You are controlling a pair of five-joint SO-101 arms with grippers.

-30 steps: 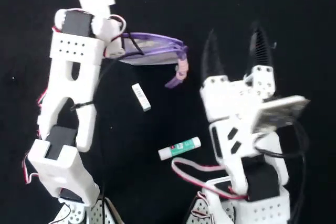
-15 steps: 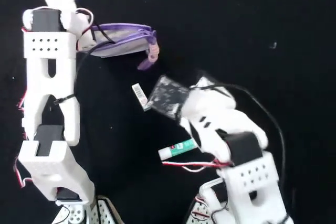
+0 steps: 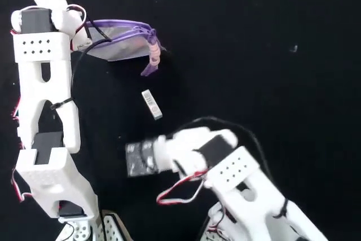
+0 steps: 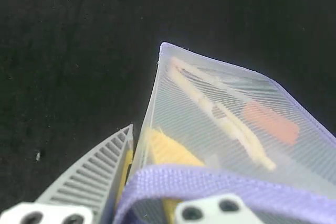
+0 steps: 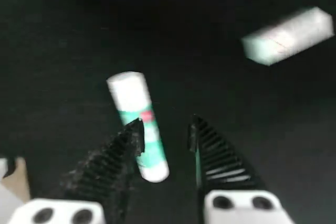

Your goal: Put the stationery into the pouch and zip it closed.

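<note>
We see soft, even light from above in the high view: the black table [image 3: 282,83] swallows it and shows no clear shadows, while the white shells of the left arm [image 3: 59,83] and the right arm [image 3: 248,190] come out bright, almost washed out. The right arm's wrist end is smeared, and in the right wrist view the eraser [image 5: 287,35] and glue stick [image 5: 137,124] look streaked over a dim ground. In the left wrist view the pouch [image 4: 226,124] glows pale, its nearest purple band out of focus.
</note>
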